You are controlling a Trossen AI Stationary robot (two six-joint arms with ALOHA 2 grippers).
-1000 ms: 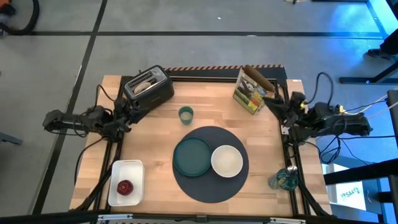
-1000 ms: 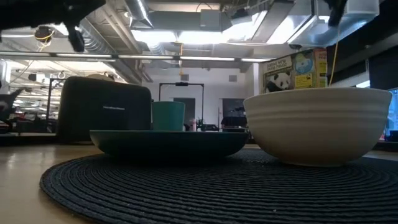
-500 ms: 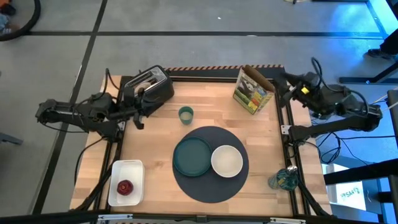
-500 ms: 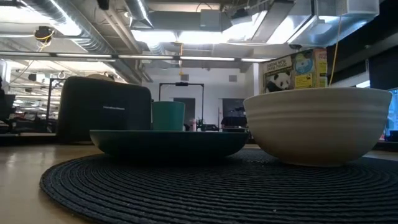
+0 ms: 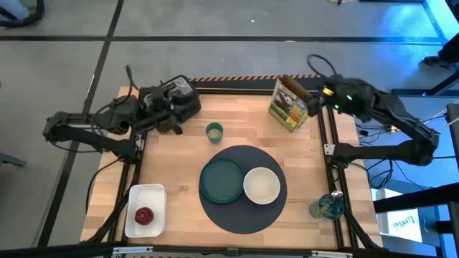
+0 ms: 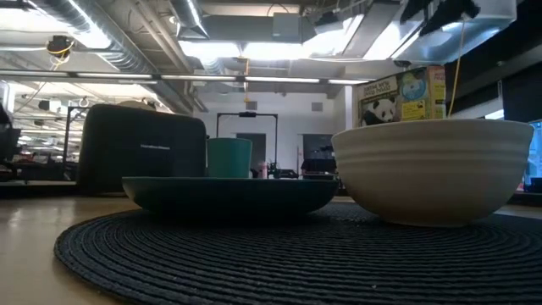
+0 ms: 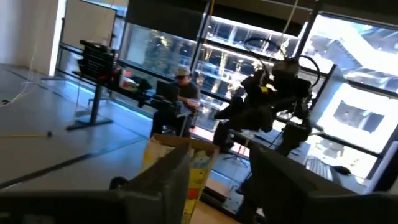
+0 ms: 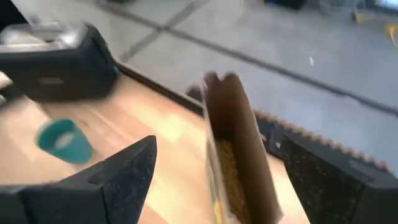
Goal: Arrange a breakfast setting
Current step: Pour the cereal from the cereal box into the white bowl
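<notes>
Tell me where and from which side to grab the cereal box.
Grip the cereal box across its two broad printed faces, just below the open top, coming from the table's right edge where the right gripper hangs, jaws open. It stands upright with flaps raised, so pinching the top itself would likely crush them.

A faint line of small pale lettering is seen across the front of the black toaster (image 6: pixel 142 146) at the left of the low view, but it cannot be read. On the cereal box (image 6: pixel 400 93), upper right, a panda picture, a blue globe-like one and lettering are made out.
</notes>
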